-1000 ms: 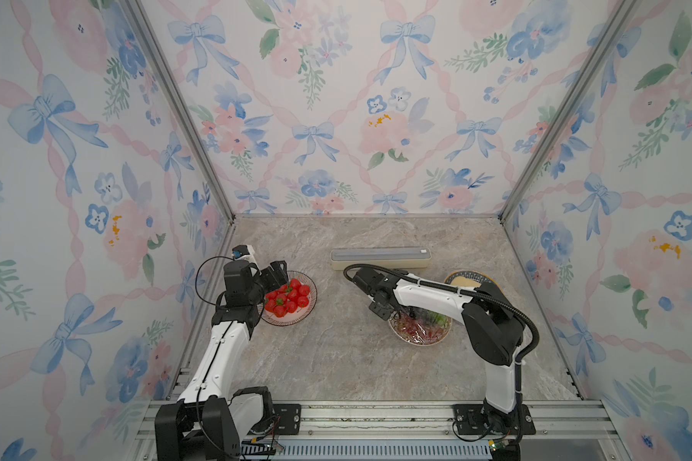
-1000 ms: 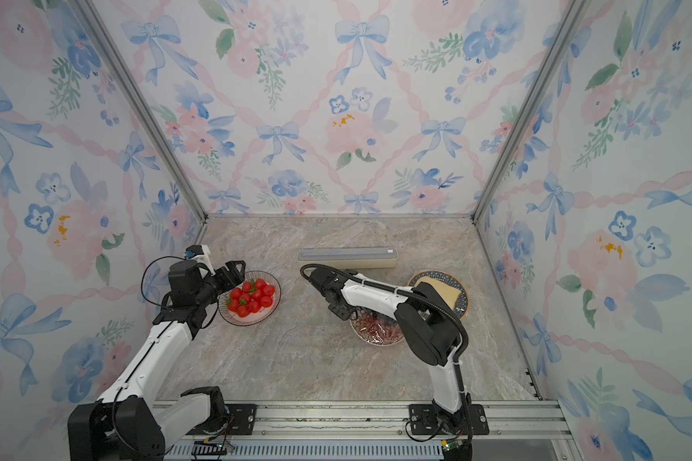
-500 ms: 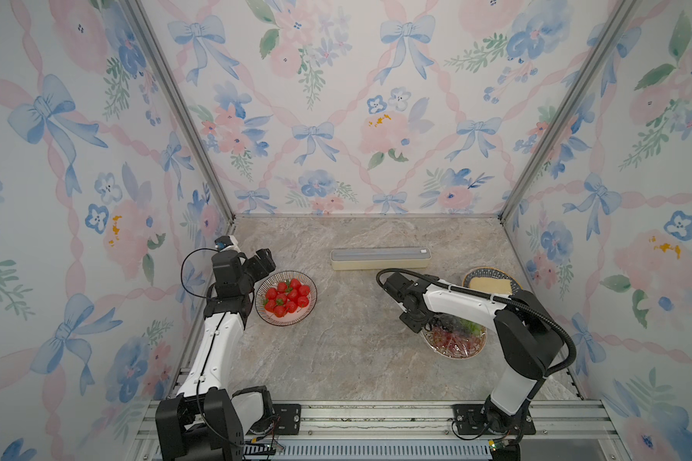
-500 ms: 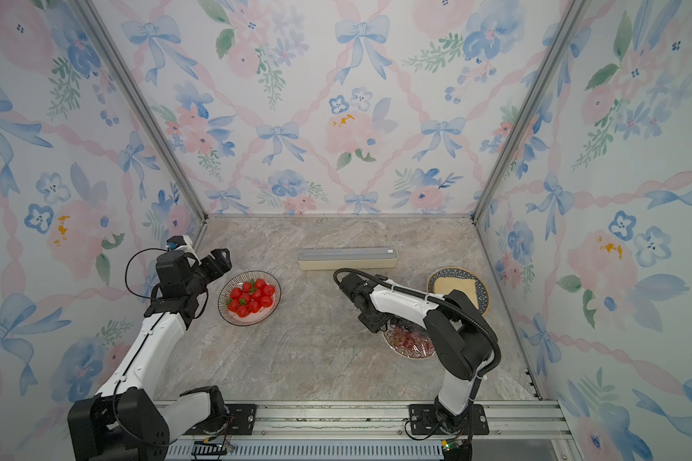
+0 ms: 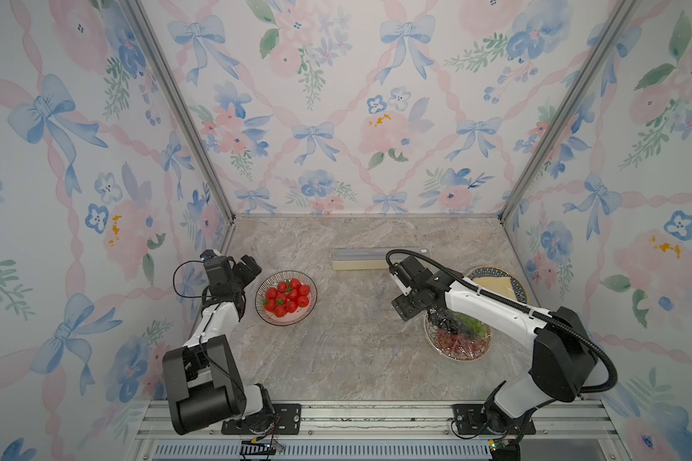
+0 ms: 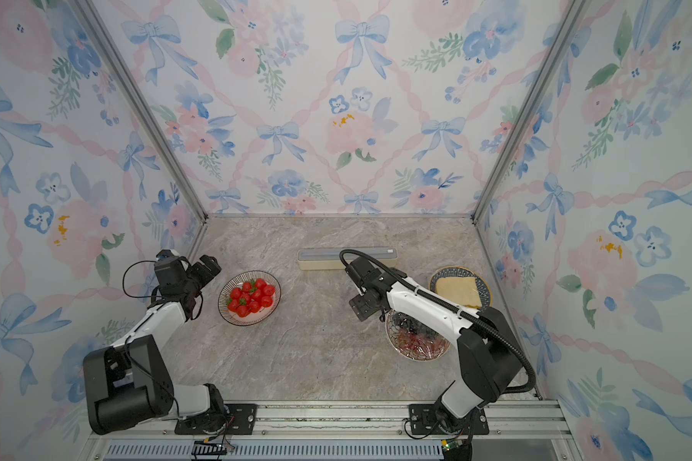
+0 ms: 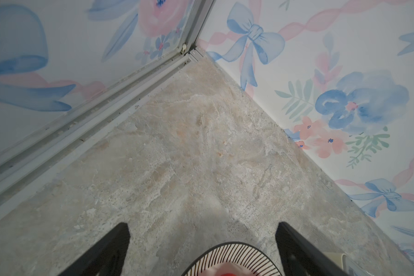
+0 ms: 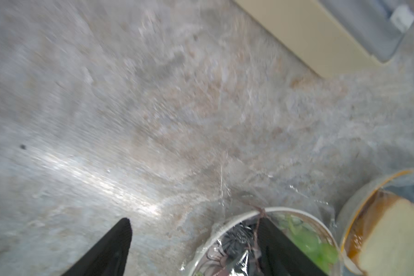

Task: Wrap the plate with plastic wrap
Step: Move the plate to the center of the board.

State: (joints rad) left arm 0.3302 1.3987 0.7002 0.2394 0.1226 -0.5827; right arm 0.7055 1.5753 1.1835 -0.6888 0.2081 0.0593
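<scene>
A plate of salad [image 5: 457,337] [image 6: 416,339] sits front right under crinkly plastic wrap [image 8: 237,251]. My right gripper [image 5: 419,309] [image 6: 376,310] [image 8: 196,227] hangs open at that plate's left rim, holding nothing; one finger [image 8: 280,248] is over the rim and the film. The cream wrap box [image 5: 376,259] [image 6: 324,259] [image 8: 316,35] lies at the back middle, lid shut. A striped plate of strawberries [image 5: 285,297] [image 6: 249,297] [image 7: 232,254] stands at the left, bare. My left gripper [image 5: 249,268] [image 6: 207,268] [image 7: 202,233] is open and empty, just left of it.
A blue-rimmed plate with a slice of bread [image 5: 496,285] [image 6: 458,289] [image 8: 392,227] stands right behind the salad plate, near the right wall. The left gripper is close to the back-left corner rail [image 7: 105,114]. Flowered walls enclose three sides.
The right gripper slid the wrapped salad plate rightward to beside the bread plate, then opened off it. The left gripper drew back left from the strawberry plate and opened wider.
</scene>
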